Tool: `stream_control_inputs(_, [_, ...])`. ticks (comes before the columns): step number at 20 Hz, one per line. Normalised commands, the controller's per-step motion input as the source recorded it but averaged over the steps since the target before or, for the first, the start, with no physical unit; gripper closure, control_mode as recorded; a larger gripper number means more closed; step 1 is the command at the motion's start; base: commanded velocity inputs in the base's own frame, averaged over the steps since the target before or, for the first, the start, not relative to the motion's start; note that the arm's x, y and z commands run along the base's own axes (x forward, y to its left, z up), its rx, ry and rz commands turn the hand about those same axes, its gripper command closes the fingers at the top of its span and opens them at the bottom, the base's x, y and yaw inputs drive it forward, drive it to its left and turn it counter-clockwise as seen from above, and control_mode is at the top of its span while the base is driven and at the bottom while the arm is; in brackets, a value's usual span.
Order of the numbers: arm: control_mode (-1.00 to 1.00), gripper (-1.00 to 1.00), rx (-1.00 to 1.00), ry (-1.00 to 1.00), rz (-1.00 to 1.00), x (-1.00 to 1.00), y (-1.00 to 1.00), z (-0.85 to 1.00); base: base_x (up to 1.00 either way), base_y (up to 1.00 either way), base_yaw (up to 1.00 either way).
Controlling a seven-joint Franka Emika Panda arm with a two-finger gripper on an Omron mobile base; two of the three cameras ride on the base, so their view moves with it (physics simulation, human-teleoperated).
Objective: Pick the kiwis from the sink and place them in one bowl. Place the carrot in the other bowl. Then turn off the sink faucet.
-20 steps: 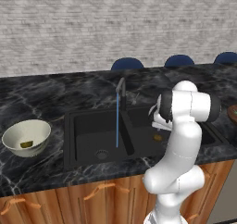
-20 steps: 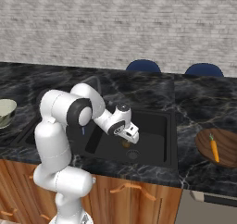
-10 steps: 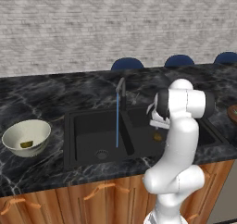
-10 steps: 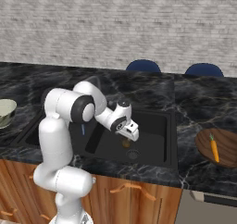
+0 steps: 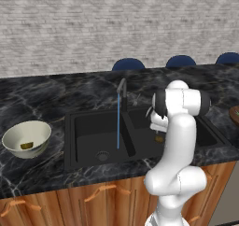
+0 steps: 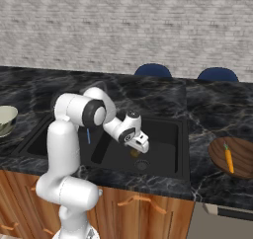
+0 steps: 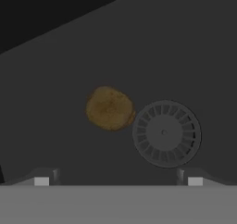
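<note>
Gripper (image 7: 118, 180) poised over right basin of sink (image 6: 170, 129), jaws spread, empty. Brown kiwi (image 7: 109, 108) on basin floor beside drain (image 7: 166, 133). Advice: centre left over fruit, descend straight, close gently.

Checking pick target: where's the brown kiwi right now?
The brown kiwi lies on the sink floor in the right-hand basin, beside the round drain, below the open gripper.

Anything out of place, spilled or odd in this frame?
Two things: the faucet is running into the left basin of the sink with nothing under it, and a brown kiwi lies loose beside the right basin's drain. Nothing is spilled or damaged.
</note>
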Motion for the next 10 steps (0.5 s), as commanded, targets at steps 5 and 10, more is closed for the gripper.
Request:
stream_control_inputs(5, [-1.0, -1.0, 0.0, 0.0, 0.0, 0.23, 0.0, -0.34, 0.0, 0.0, 0.0])
stream_control_inputs(10, [-1.0, -1.0, 0.0, 0.0, 0.0, 0.24, -0.02, -0.36, 0.0, 0.0, 0.0])
